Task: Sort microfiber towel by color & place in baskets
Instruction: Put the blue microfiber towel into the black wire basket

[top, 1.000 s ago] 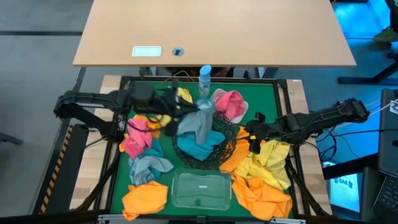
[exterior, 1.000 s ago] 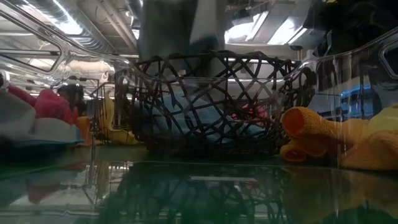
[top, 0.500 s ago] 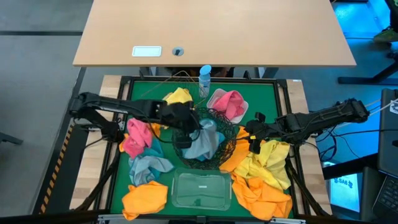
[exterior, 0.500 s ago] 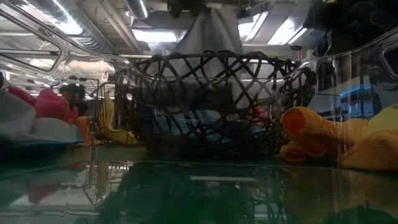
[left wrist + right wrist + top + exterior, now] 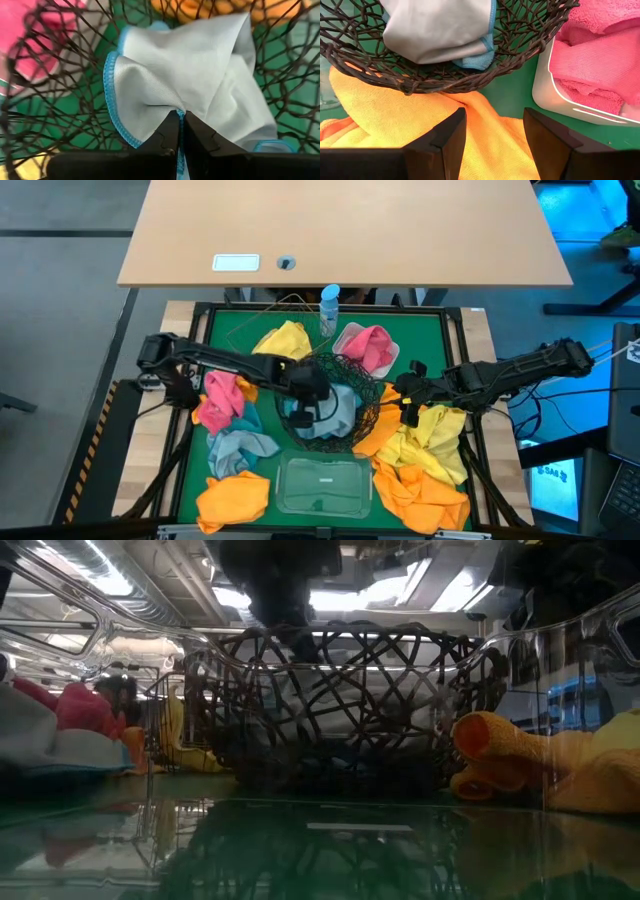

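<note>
A grey towel with a blue hem (image 5: 338, 410) lies bunched in the round black wire bowl (image 5: 372, 412), on top of a teal one. My left gripper (image 5: 306, 394) reaches down into the bowl and is shut on this towel (image 5: 200, 70). In the low view it shows as a dark mass (image 5: 282, 585) above the bowl (image 5: 330, 705). My right gripper (image 5: 405, 402) waits open at the bowl's right rim, above an orange towel (image 5: 395, 130), with its fingers (image 5: 436, 142) apart. My left gripper pinches a raised fold of the grey towel (image 5: 165, 102) between its two fingers, right beside the blue hem (image 5: 111, 95). The fingers come from above, pointing down. The towel spreads slack below them and rests in the bowl.
Pink towels fill the white tray (image 5: 392, 363). A yellow towel (image 5: 285, 338) sits in the copper wire basket. The clear tub (image 5: 322, 484) stands at the near edge. Loose pink (image 5: 220, 400), grey (image 5: 240, 446), orange (image 5: 235, 496) and yellow (image 5: 430, 442) towels lie around. A blue-capped bottle (image 5: 329, 308) stands behind.
My left gripper, staying shut on the grey towel, moved down into the black bowl. The towel hung below it over the bowl's left rim before; now it is lowered into the bowl and lies bunched there.
</note>
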You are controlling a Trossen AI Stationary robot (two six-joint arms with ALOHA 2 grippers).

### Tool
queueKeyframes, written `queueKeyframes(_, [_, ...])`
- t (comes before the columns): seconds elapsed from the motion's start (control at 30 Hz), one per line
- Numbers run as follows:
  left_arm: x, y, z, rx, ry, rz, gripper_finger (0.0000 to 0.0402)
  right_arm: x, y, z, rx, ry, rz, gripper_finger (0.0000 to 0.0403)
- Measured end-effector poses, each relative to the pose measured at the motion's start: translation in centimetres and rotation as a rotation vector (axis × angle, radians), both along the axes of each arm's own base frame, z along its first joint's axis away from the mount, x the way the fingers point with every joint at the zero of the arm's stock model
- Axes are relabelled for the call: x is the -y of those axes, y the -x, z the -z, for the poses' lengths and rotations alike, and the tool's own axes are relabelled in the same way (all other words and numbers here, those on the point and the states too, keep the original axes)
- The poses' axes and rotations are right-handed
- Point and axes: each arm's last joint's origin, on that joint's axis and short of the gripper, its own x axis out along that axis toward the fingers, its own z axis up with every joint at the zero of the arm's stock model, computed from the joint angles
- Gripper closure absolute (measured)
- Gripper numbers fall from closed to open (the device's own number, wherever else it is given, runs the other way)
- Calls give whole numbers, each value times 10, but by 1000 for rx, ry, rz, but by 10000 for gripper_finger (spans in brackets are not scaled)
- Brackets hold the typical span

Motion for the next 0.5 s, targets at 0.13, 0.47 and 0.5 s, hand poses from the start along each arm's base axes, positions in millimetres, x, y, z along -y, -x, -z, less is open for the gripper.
queueKeyframes(0.13, [0, -4, 12, -39, -2, 0, 391, 0, 0, 0, 0, 0, 0, 210])
queueKeyframes(0.47, [0, -6, 16, -50, -6, -1, 313, 0, 0, 0, 0, 0, 0, 210])
queueKeyframes(0.5, [0, -6, 16, -47, -6, -1, 302, 0, 0, 0, 0, 0, -1, 210])
